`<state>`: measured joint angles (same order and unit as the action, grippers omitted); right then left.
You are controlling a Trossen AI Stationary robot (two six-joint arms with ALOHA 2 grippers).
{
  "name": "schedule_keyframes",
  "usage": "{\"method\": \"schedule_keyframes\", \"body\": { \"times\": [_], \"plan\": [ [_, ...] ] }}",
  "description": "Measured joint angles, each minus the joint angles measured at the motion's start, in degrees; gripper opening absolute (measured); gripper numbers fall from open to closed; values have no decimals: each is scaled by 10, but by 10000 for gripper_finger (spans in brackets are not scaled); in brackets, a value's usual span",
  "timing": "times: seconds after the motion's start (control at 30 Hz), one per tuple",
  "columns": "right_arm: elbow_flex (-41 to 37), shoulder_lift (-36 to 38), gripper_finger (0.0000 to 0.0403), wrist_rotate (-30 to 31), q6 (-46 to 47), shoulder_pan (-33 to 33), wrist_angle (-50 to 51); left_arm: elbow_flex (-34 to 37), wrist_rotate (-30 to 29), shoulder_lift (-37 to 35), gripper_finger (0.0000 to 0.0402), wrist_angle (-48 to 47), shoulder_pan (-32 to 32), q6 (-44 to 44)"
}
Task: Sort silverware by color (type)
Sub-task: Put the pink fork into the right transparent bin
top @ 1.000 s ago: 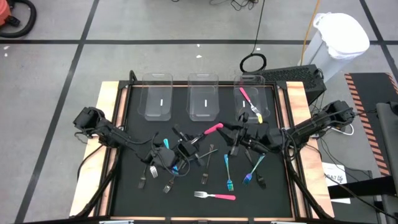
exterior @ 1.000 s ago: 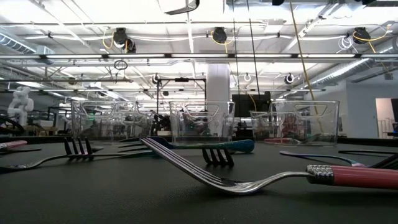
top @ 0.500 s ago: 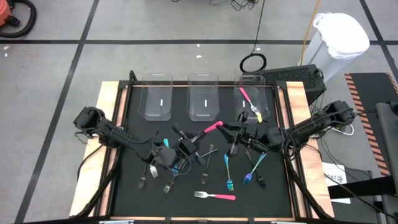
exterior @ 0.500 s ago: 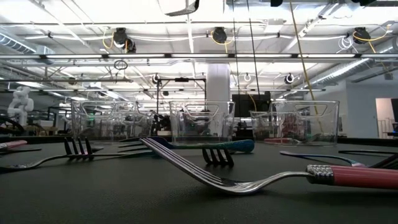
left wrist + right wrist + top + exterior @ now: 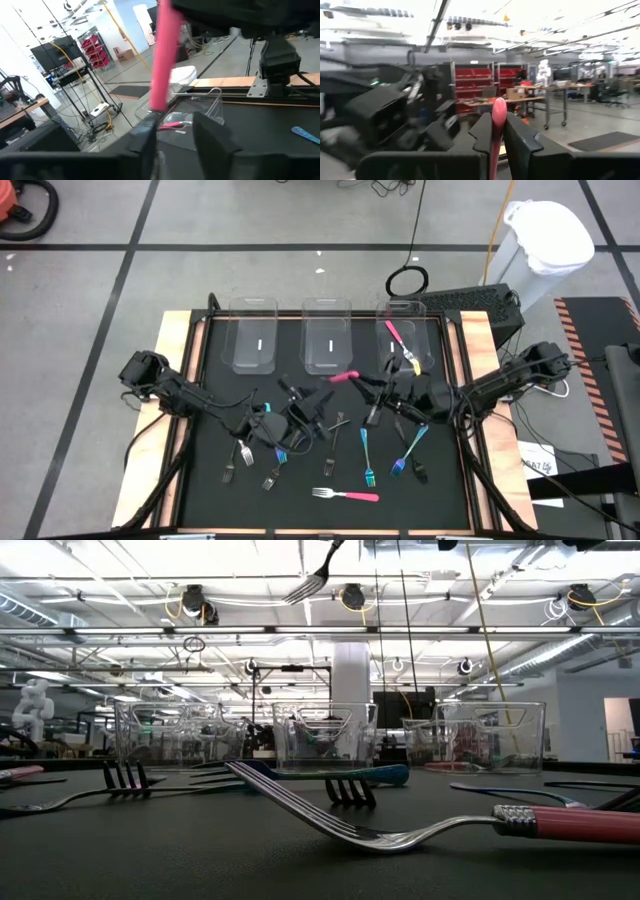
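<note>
One pink-handled fork (image 5: 343, 377) is off the table and in play. It hangs over the middle of the table (image 5: 455, 480), just short of the centre bin (image 5: 326, 340) on the far edge. The left gripper (image 5: 306, 411) has let go of it near the neck, where handle meets metal. The right gripper (image 5: 380, 389) sits at the handle's end, and its wrist camera shows the rounded pink tip (image 5: 498, 120) right at its mouth. That side has closed on it.

I judge this fork to be light and stiff, so it won't sag or need much force. The plastic handle looks smooth and narrow, so it could twist or slide in a loose pinch. I would take it squarely across the handle, a little in from the tip, and leave the thin metal neck alone.

Its long axis runs diagonally. The handle points toward the table's far right corner and the right-hand bin (image 5: 404, 320), where another pink fork (image 5: 403, 345) already lies. The tines (image 5: 308, 582) point back toward the near left and tilt downward in the low view.

Teal forks (image 5: 367, 455), dark forks (image 5: 245, 452) and one more pink one (image 5: 345, 494) lie loose toward the near edge.
</note>
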<state>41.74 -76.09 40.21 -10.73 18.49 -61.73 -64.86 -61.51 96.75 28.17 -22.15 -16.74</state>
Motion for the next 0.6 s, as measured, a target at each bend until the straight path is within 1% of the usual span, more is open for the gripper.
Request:
{"method": "schedule_keyframes", "body": {
  "times": [0.13, 0.2, 0.3, 0.37, 0.47, 0.53, 0.6],
  "plan": [
    [0, 15, 25, -2, -12, -11, 18, 0, -28, 0, 224, 2, 0, -4],
    [0, 31, 25, -5, -14, -17, 42, 0, -52, -4, 266, 3, -1, -28],
    [0, 61, 25, -5, -21, -28, 96, 0, -81, -17, 312, 4, -6, -73],
    [0, 87, 25, 3, -22, -36, 133, 0, -83, -29, 325, -9, -10, -94],
    [0, 130, 25, 4, -16, -56, 204, 0, -70, -56, 328, -56, -15, -93],
    [0, 155, 25, 2, 0, -73, 256, 0, -27, -82, 324, -113, -15, -61],
    [1, 179, 25, 1, 18, -92, 303, 0, 45, -113, 315, -186, -7, -7]
  ]
}}
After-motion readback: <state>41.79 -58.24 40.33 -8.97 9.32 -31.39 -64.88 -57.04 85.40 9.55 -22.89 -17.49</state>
